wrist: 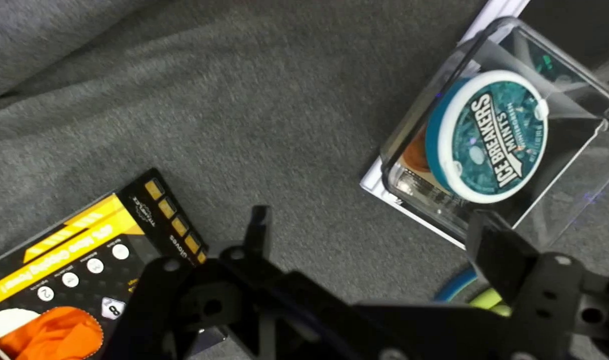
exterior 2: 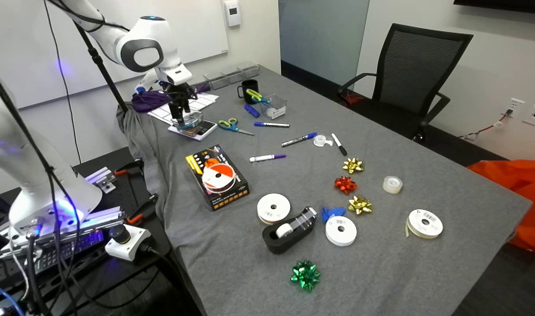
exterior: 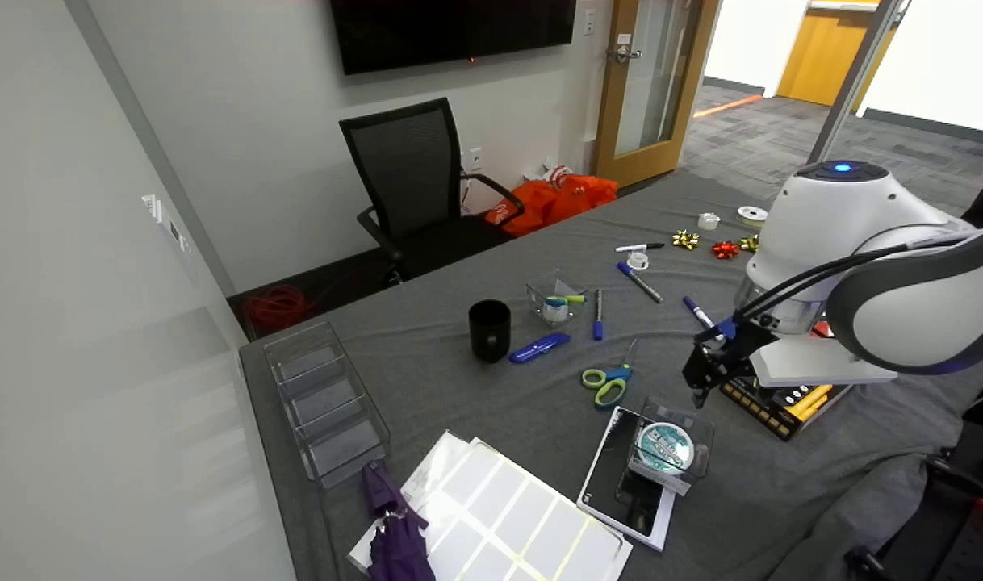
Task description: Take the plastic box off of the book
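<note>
The plastic box is a small clear open container that sits on the book, overhanging one edge in an exterior view (exterior: pixel 701 440). It also shows in an exterior view (exterior 2: pixel 193 117) and in the wrist view (wrist: pixel 577 95). A round teal mint tin with a white rim (wrist: pixel 494 145) lies inside it. The book has a glossy black cover and white edge (exterior: pixel 616 476); it also shows in an exterior view (exterior 2: pixel 207 128) and at the upper right of the wrist view (wrist: pixel 579 27). My gripper (wrist: pixel 372 217) is open and empty, its right finger overlapping the box's near edge in the wrist view.
A black glove box (exterior 2: pixel 215 175) bears a ribbon spool. Green-and-blue scissors (exterior: pixel 611 381) lie beside the book. A white gridded sheet (exterior: pixel 499 516) touches or nearly touches it. A black mug (exterior: pixel 490 331), another clear box (exterior: pixel 552 294) and a divided clear tray (exterior: pixel 326 403) stand farther off.
</note>
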Robot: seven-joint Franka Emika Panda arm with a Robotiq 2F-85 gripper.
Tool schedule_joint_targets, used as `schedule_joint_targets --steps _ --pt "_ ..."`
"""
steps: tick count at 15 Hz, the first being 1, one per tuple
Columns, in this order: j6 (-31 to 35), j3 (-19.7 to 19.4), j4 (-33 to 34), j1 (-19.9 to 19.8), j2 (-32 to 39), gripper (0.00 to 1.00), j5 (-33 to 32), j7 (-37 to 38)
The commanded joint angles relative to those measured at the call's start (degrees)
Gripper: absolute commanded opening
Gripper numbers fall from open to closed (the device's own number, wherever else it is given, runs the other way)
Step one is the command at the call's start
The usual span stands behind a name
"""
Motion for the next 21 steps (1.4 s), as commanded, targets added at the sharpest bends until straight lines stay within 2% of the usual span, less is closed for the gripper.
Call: schedule_joint_targets --steps 1,8,17,18,19,21 --pt "-5.4 -0.4 3.2 1.0 2.3 1.00 -0.9 0.4" --pt "-4.5 -0.8 5.6 2.2 6.8 1.00 -0.7 -1.9" --pt "-4.5 -3.5 7.7 2.9 10.6 1.00 -3.5 -3.1" --pt "-4.8 -3.8 8.0 3.1 10.8 0.75 -4.0 -2.7" --pt "-5.1 -4.0 8.3 3.3 11.0 0.74 -4.5 -2.4" --pt "-6.0 -4.7 9.3 3.5 11.2 0.59 -5.2 -2.2"
